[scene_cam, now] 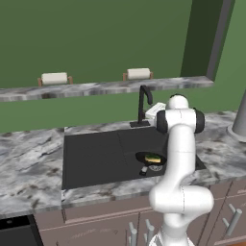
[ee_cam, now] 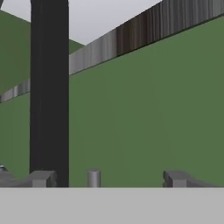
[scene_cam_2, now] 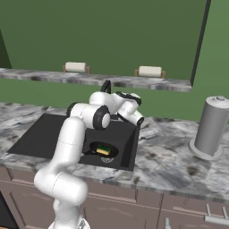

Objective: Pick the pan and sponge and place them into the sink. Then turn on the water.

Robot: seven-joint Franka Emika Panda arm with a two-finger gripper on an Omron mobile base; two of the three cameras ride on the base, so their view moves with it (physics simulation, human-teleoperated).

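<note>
Black and matte, the small round frying pan lies inside the large rectangular black sink basin, toward its 4 o'clock corner in the left base view, with the small yellow sponge with a green scrub layer resting in it. Both seem placed, so the step in hand is judged to be turning on the water at the tall black curved faucet, at 12 o'clock on the basin's far rim. No stream shows. To do it well, the end effector should reach the faucet's lever squarely and push gently, without sliding off; where the lever sits cannot be told. The white arm bends up from the base, elbow high over the grey marbled bench, wrist turned level toward the green wall. In the hand view the fingers stand spread wide, gripping nothing, the faucet's dark post just at 10 o'clock.
</note>
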